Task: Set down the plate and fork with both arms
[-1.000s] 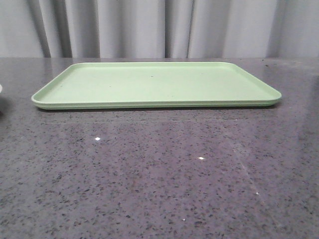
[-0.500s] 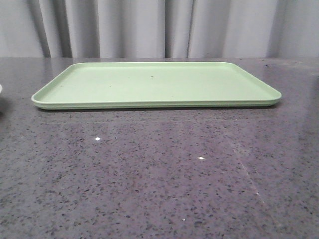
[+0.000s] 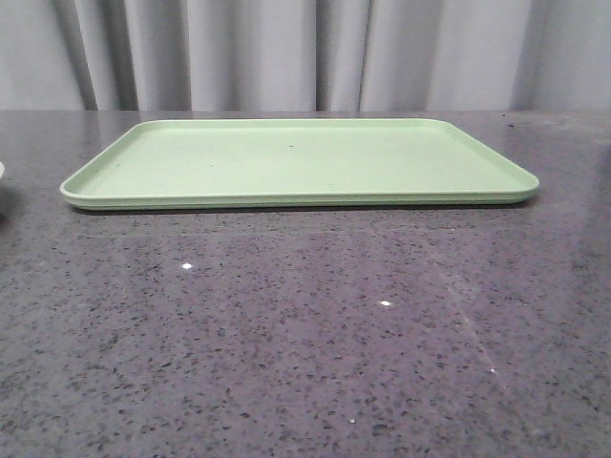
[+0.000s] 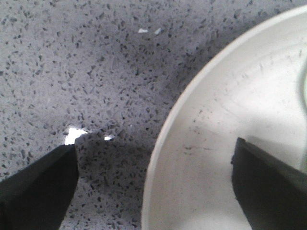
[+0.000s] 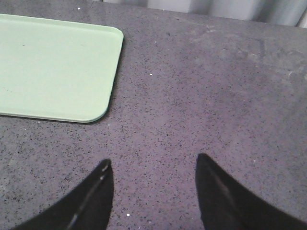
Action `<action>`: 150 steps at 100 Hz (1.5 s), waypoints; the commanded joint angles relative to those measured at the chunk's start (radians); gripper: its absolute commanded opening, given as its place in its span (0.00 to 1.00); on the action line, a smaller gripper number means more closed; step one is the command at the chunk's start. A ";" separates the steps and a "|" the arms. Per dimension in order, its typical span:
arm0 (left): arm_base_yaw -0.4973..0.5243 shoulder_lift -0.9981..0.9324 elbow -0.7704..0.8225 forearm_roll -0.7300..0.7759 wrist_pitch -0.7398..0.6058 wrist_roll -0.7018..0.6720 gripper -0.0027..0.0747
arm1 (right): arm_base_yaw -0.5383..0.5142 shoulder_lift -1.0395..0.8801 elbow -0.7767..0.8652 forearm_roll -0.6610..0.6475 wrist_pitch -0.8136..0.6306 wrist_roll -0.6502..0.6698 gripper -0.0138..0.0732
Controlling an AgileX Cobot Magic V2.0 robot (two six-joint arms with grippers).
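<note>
The cream plate (image 4: 230,124) fills one side of the left wrist view, lying on the speckled grey counter. My left gripper (image 4: 153,151) is open and straddles the plate's rim: one finger is over the counter, the other over the plate's inner face. In the front view only a sliver of the plate (image 3: 1,172) shows at the far left edge. My right gripper (image 5: 153,163) is open and empty above bare counter, to the right of the tray's corner. The fork is out of view. Neither arm shows in the front view.
A flat light green tray (image 3: 296,162) lies across the far half of the counter; its near right corner shows in the right wrist view (image 5: 57,67). Grey curtains hang behind the counter.
</note>
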 commanded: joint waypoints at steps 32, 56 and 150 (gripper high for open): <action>0.002 -0.025 -0.021 -0.017 -0.012 -0.002 0.60 | -0.008 0.015 -0.023 0.000 -0.079 -0.003 0.62; 0.002 -0.025 -0.021 -0.017 -0.012 -0.002 0.30 | -0.008 0.015 -0.023 0.000 -0.079 -0.003 0.62; 0.177 -0.111 -0.021 -0.409 0.047 0.270 0.02 | -0.008 0.015 -0.023 0.000 -0.079 -0.003 0.62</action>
